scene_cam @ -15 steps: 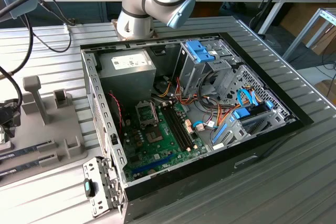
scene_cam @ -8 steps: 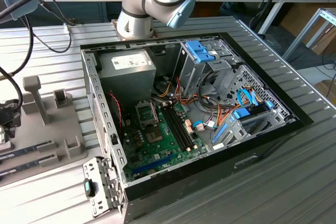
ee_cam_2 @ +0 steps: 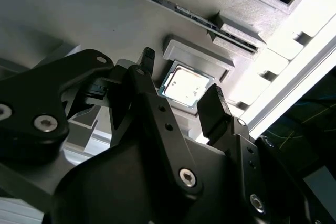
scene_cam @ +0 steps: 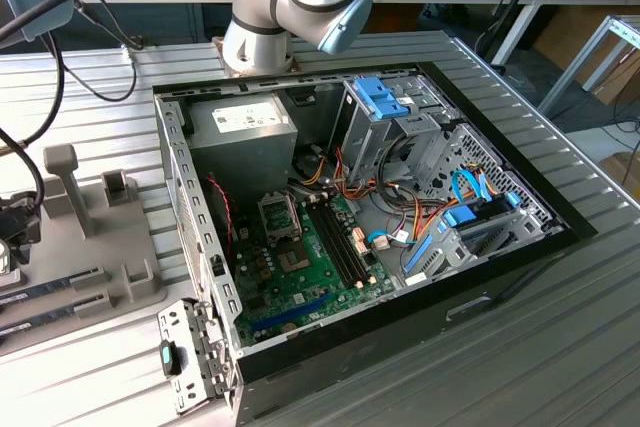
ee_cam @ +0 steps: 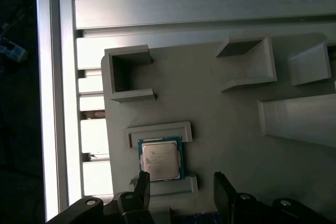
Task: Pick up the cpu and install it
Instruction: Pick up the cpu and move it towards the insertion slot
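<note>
While the pincer point(ee_cam: 181, 186) hangs close over it with both black fingers point(ee_cam: 140, 184) spread wide and nothing held, the cpu point(ee_cam: 160, 159) lies flat, metal top up, in a shallow square recess of the grey holder tray point(ee_cam: 226, 129). In both wrist views the fingers stand to either side of the chip; contact with it cannot be told. Exterior view: open computer case point(scene_cam: 420, 319) lying on the ribbed metal surface point(scene_cam: 560, 357), green motherboard point(scene_cam: 300, 272) exposed, silver socket frame point(scene_cam: 278, 215) on it, holder tray towards the exterior view's left of the case.
</note>
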You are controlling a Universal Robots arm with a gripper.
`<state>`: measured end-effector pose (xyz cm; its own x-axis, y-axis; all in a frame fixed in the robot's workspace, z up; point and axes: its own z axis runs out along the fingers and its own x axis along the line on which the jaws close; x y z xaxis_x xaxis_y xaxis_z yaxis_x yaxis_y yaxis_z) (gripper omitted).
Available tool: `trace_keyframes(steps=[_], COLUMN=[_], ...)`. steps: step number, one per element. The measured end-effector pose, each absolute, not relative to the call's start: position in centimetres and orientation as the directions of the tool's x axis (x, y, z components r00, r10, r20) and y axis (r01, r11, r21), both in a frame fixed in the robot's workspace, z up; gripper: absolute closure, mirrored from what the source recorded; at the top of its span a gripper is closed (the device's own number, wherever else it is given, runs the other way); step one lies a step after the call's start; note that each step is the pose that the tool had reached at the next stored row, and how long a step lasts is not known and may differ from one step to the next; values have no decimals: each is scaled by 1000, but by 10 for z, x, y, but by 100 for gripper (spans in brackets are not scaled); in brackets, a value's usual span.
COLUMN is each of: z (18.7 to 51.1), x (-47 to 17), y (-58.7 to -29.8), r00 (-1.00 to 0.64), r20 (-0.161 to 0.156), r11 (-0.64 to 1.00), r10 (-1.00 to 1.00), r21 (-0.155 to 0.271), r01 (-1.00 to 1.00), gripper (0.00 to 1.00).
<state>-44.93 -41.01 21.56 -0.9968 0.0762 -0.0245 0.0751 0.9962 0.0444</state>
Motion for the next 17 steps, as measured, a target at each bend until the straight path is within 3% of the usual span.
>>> trace_keyframes(steps=[17], z=[211], x=[-449], y=[-410], r00=[-997], r20=[-24], r11=[996], r10=[76], r21=[44], r01=[75], gripper=[40])
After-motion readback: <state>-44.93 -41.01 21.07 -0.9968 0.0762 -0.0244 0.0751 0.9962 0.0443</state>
